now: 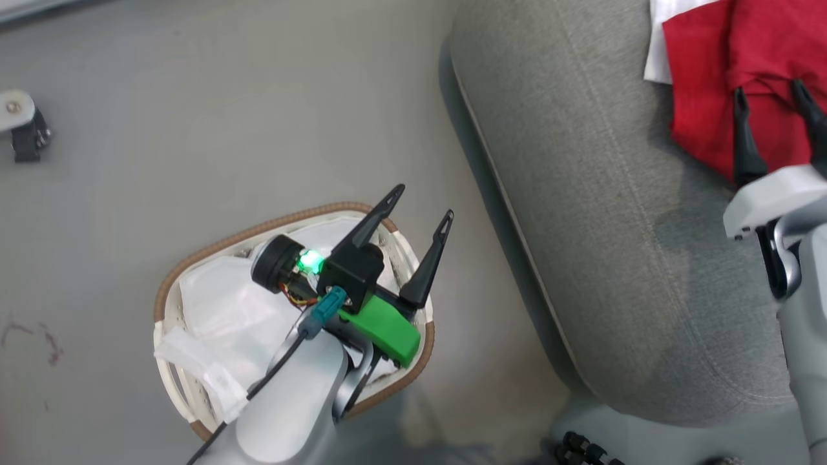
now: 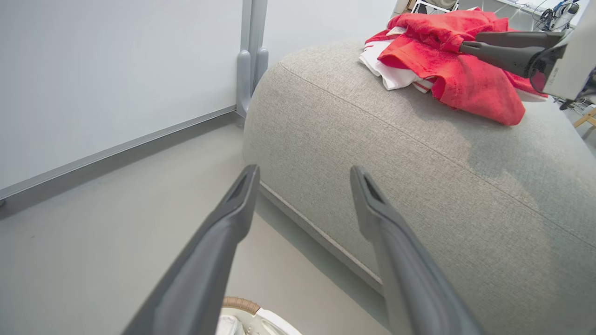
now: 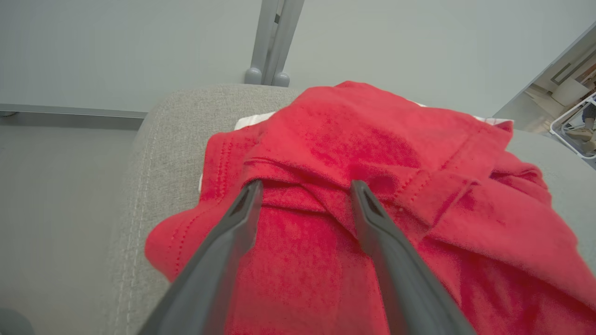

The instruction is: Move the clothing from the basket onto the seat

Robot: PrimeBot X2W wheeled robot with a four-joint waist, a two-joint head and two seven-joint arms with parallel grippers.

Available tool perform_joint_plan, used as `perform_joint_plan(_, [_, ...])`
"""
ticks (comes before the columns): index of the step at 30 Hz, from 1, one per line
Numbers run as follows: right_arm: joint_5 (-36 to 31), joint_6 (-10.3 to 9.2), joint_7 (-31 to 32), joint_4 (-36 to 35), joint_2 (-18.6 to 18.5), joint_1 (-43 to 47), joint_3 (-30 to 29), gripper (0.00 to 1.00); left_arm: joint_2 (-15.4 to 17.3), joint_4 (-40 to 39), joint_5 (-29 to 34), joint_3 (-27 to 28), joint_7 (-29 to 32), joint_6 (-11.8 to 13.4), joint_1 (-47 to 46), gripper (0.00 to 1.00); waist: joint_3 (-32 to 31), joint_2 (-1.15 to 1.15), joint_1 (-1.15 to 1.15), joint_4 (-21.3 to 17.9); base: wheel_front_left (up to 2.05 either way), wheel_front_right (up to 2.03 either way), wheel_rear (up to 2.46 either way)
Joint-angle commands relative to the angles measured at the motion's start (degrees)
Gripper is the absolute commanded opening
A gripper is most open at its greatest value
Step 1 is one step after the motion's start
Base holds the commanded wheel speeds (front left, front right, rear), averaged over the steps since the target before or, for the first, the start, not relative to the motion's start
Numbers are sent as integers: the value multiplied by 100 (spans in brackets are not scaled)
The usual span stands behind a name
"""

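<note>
The red clothing (image 1: 723, 58) with a white part lies bunched on the grey seat (image 1: 601, 206) at the upper right of the head view. My right gripper (image 1: 769, 97) stands open over the clothing (image 3: 372, 153), its fingers apart with a red fold between their tips. In the left wrist view the clothing (image 2: 456, 70) rests on the seat (image 2: 419, 153) with the right gripper's fingers (image 2: 507, 53) across it. The basket (image 1: 207, 303) with its white liner stands on the floor. My left gripper (image 1: 423, 203) hangs open above the basket's right part, nothing between its fingers (image 2: 233, 218).
Grey floor (image 1: 194, 129) surrounds the basket. A castor of some frame (image 1: 22, 129) stands at the far left. A pale wall panel with a grey post (image 2: 251, 56) rises behind the seat. The basket's rim (image 2: 240, 304) peeks in below my left gripper.
</note>
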Motion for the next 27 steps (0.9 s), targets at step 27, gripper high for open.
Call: perform_joint_plan(27, [397, -8, 0, -1374, 986, 2045, -23, 100, -17, -197, -183, 1112, 5, 313, 1604, 100, -2205, 0, -1, 1084, 0, 0, 0])
